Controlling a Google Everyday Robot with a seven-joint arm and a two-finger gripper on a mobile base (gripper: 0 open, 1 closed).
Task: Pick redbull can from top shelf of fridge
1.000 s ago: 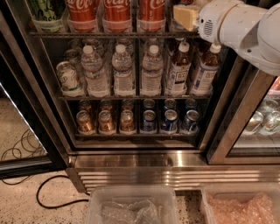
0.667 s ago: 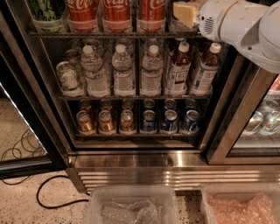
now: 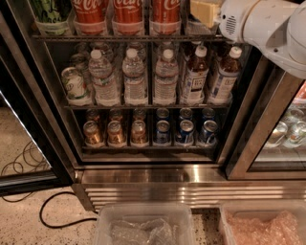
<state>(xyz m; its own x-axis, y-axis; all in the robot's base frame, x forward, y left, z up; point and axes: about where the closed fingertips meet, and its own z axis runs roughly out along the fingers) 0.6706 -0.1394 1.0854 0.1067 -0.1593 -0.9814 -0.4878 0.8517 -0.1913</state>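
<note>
Claw (image 3: 204, 12) has crept slightly up since the earlier frame; white arm (image 3: 267, 28) has risen with it at upper right. Claw now at the right end of the top shelf (image 3: 119, 37), just right of the red cola cans (image 3: 126, 12). Open or closed: cannot tell, only a tan pad shows. Redbull can not visible; probably hidden behind the claw at that end. Water bottles (image 3: 135, 79) on the rack below untouched. Judgement: reach done; grasp likely; lifting the can off the shelf and pulling clear remain.
</note>
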